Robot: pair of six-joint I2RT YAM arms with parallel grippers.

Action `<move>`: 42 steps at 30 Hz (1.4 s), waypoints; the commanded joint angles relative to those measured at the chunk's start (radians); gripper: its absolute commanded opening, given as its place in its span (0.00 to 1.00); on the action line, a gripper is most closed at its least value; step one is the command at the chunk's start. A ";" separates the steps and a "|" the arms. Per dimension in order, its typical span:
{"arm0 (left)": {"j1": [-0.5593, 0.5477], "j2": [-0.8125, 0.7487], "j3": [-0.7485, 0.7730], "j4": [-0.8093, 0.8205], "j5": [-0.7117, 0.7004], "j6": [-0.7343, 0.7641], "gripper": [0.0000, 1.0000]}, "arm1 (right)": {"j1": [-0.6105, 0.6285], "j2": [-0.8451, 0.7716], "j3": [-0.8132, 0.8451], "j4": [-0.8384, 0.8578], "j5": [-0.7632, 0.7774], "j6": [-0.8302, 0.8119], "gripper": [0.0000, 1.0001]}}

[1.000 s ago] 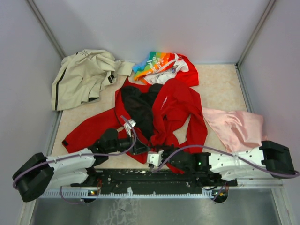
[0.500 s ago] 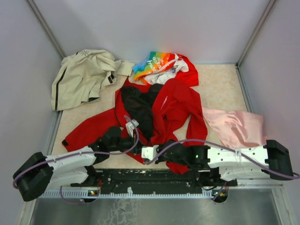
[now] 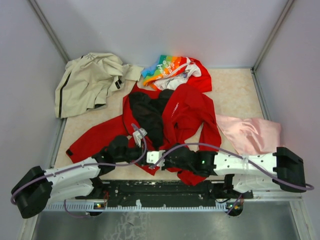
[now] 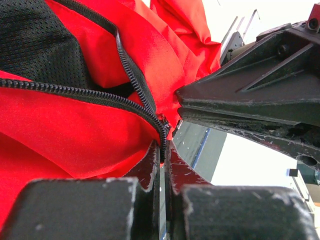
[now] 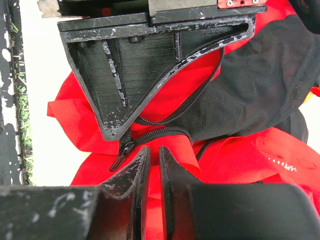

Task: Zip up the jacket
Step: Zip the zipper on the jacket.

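The red jacket (image 3: 185, 112) lies open mid-table, its black lining (image 3: 147, 117) showing. My left gripper (image 3: 143, 154) is at the near hem. In the left wrist view it (image 4: 163, 152) is shut on the bottom end of the black zipper track (image 4: 100, 95). My right gripper (image 3: 150, 160) is right beside it, tip to tip. In the right wrist view its jaws (image 5: 154, 152) stand a narrow gap apart over red fabric and hold nothing. The zipper pull (image 5: 120, 156) hangs just left of them, below the left gripper's finger (image 5: 125, 65).
A beige jacket (image 3: 90, 80) lies at the back left. A rainbow-and-white printed garment (image 3: 170, 67) is behind the red jacket. A pink cloth (image 3: 252, 135) lies at the right. The black rail (image 3: 160, 192) runs along the near edge.
My right gripper has moved left along the near hem until it meets the left gripper. The left gripper has stayed about where it was, on the hem.
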 commanded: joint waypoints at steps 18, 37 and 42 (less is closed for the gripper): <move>-0.005 0.017 -0.010 0.051 0.021 -0.020 0.00 | 0.031 -0.134 -0.299 0.410 -0.037 0.023 0.20; -0.004 0.030 -0.006 0.070 0.036 -0.022 0.00 | 0.031 -0.015 -0.359 0.624 0.019 0.058 0.29; -0.004 0.032 -0.007 0.072 0.037 -0.023 0.00 | 0.031 -0.005 -0.354 0.622 0.021 0.062 0.25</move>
